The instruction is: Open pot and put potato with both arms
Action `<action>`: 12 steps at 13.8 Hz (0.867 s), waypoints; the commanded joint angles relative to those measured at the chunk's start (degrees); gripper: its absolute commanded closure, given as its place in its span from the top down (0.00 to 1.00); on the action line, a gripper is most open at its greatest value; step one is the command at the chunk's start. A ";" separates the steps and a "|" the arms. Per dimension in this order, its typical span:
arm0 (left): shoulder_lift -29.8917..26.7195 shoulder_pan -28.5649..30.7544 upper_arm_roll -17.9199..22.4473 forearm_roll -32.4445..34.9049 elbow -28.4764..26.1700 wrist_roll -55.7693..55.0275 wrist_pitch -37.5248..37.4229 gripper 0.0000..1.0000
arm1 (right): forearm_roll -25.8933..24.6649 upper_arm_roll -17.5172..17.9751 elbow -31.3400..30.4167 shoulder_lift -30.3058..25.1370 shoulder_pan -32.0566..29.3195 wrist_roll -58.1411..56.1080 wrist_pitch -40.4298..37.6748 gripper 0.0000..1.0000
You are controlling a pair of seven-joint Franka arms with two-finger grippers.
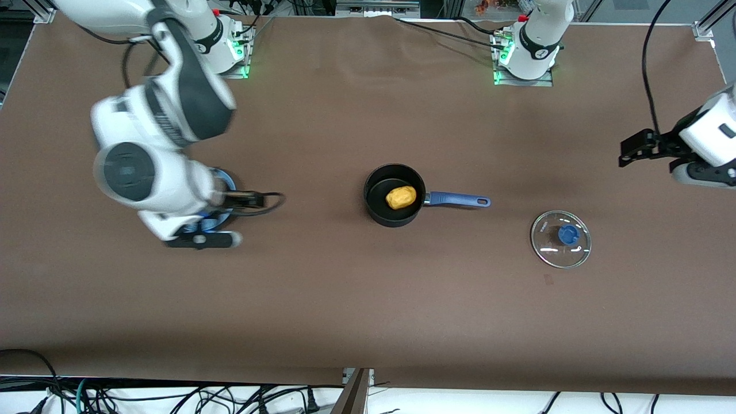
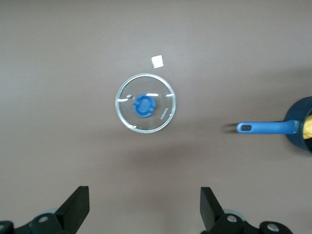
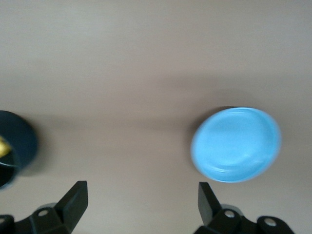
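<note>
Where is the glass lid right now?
The lid lies flat on the table, off the pot, toward the left arm's end, slightly nearer the front camera than the pot's handle.

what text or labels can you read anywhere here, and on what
Glass lid: small white print near its rim, too small to read.
Arm base collars: a small dark mark on each, too blurred to read.
Pot, potato, plate: no text visible.
So nothing can be quoted.
</note>
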 commanded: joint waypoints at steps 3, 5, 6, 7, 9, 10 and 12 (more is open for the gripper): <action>-5.40 -18.01 20.81 -2.00 -7.25 1.53 1.20 1.00 | -1.11 -0.06 -5.11 -7.73 -10.37 -12.06 -4.78 1.00; -6.11 -20.87 23.57 -2.27 -8.93 1.35 2.18 1.00 | -1.11 -2.34 -9.16 -12.92 -10.83 -13.50 -4.78 1.00; -6.02 -20.87 23.58 -2.36 -9.02 1.18 2.27 1.00 | -0.93 -2.61 -10.92 -15.12 -11.00 -13.33 -5.04 1.00; -6.02 -20.87 23.58 -3.40 -9.11 1.18 2.27 1.00 | -0.93 -3.14 -13.37 -17.66 -11.44 -13.24 -5.04 1.00; -6.02 -20.69 23.58 -5.08 -9.46 1.00 2.09 1.00 | -0.76 -3.23 -19.34 -22.59 -11.53 -12.80 -4.08 1.00; -6.02 -20.69 23.58 -5.08 -9.20 0.83 2.01 1.00 | -0.32 -3.41 -20.41 -24.44 -11.53 -13.75 -3.82 1.00; -6.11 -21.22 23.58 -5.17 -8.68 0.74 1.66 1.00 | -0.66 -3.76 -21.30 -28.39 -11.53 -14.03 -3.82 1.00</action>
